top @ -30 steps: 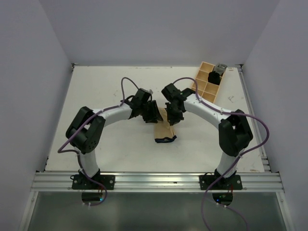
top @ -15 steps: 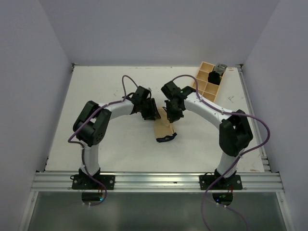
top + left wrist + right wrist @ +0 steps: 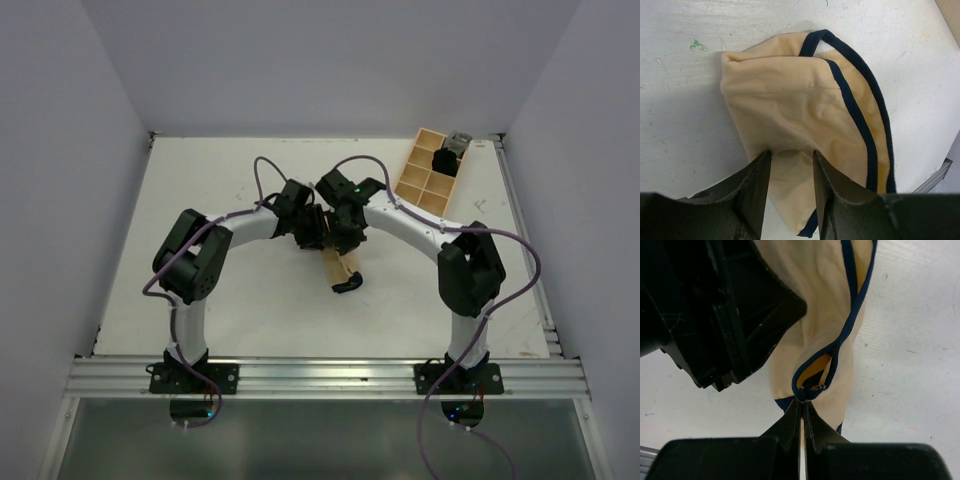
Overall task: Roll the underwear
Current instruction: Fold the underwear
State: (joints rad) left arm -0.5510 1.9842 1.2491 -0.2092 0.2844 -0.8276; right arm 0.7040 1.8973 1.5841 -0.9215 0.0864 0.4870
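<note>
Right gripper [image 3: 802, 407]: clenched, tips pinching dark trim loop of underwear [image 3: 815, 315]. Left gripper [image 3: 790, 172]: 2 fingers [image 3: 752, 200] astride beige fold, cloth filling gap; firm grasp or not, cannot tell. Grippers close together over garment. Underwear: mid-table [image 3: 200, 200], bunched narrow, dark trim end toward arm bases. Tray [image 3: 425, 182]: far right corner, well apart from garment.
</note>
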